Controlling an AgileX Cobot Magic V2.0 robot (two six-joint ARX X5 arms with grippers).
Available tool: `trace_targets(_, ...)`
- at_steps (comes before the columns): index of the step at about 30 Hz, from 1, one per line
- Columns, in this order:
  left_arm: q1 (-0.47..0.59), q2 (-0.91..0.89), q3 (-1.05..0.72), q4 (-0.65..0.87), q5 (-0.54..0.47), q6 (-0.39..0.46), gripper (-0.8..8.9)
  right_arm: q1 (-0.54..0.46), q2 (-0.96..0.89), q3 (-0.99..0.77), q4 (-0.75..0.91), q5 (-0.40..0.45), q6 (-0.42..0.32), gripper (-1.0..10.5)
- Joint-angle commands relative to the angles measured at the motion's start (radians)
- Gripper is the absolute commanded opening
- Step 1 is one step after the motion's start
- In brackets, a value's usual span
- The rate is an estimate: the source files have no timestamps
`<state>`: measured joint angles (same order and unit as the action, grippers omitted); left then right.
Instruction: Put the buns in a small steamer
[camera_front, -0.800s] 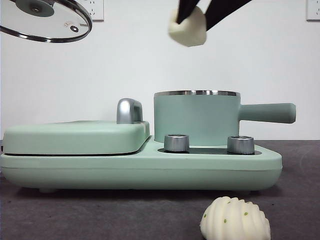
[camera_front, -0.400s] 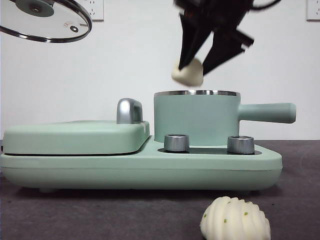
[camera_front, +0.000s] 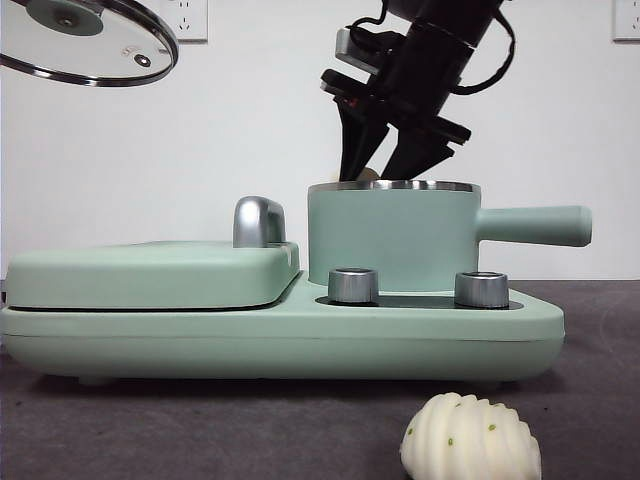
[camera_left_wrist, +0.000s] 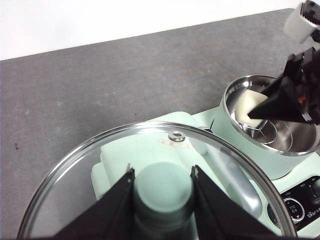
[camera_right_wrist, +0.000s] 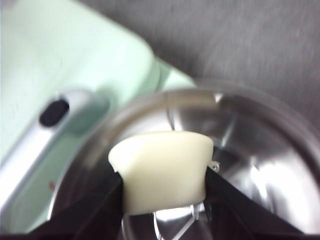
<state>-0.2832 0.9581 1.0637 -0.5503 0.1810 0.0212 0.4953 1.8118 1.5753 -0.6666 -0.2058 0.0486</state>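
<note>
The small steamer (camera_front: 392, 235), a mint-green cylindrical pot with a steel rim and a long straight green side handle, serves here as the landmark; it stands uncovered on the green cooker base (camera_front: 280, 335), behind two chrome knobs (camera_front: 353, 285).

The right gripper (camera_front: 375, 172) reaches down into the mouth of the steamer, its two black jaws clenched on the smooth white plain bun (camera_right_wrist: 160, 170). In the right wrist view the bun sits between the jaws, inside the steel rim and above the shiny bottom of the pot; this view is blurred, so I cannot tell if the bun already touches the bottom. From the front only a small pale piece of the bun shows just above the rim.

The second bun (camera_front: 470, 440), white, ridged like a shell with small green flecks, lies on the dark grey table (camera_front: 200, 430) in front of the steamer, well apart from it.

The left gripper (camera_left_wrist: 162, 175) is high above and to the side away from the steamer's handle, its jaws closed on the green knob of the round glass lid (camera_front: 85, 40), which it holds tilted in the air.

Beside the steamer, on the same side as the lid, is the flat green griddle section (camera_front: 150, 275) with a chrome handle (camera_front: 258, 222).
</note>
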Motion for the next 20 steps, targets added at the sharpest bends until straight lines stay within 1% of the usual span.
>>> trace_targets(1, -0.002, 0.003, 0.019, 0.027, -0.002, -0.007, 0.11, 0.005, 0.047, 0.046, 0.002, 0.018, -0.011, 2.1)
trace_targets(7, -0.002, 0.003, 0.019, 0.027, -0.002, -0.007, 0.11, 0.005, 0.074, 0.05, -0.026, 0.031, -0.018, 2.1)
trace_targets(10, -0.002, 0.003, 0.019, 0.027, -0.002, -0.007, 0.11, 0.005, 0.079, 0.05, -0.034, 0.036, -0.034, 2.2)
trace_targets(12, -0.002, 0.003, 0.019, 0.027, -0.002, -0.007, 0.11, 0.005, 0.079, 0.05, -0.032, 0.043, -0.035, 2.6)
trace_targets(15, -0.002, 0.003, 0.019, 0.027, -0.002, -0.007, 0.11, 0.005, 0.079, 0.05, -0.03, 0.046, -0.035, 3.6)
trace_targets(17, -0.002, 0.003, 0.019, 0.027, -0.002, -0.007, 0.11, 0.005, 0.079, 0.05, -0.03, 0.045, -0.035, 3.9)
trace_targets(20, -0.002, 0.003, 0.019, 0.027, -0.002, -0.008, 0.11, 0.005, 0.068, 0.084, -0.06, 0.045, -0.042, 3.9)
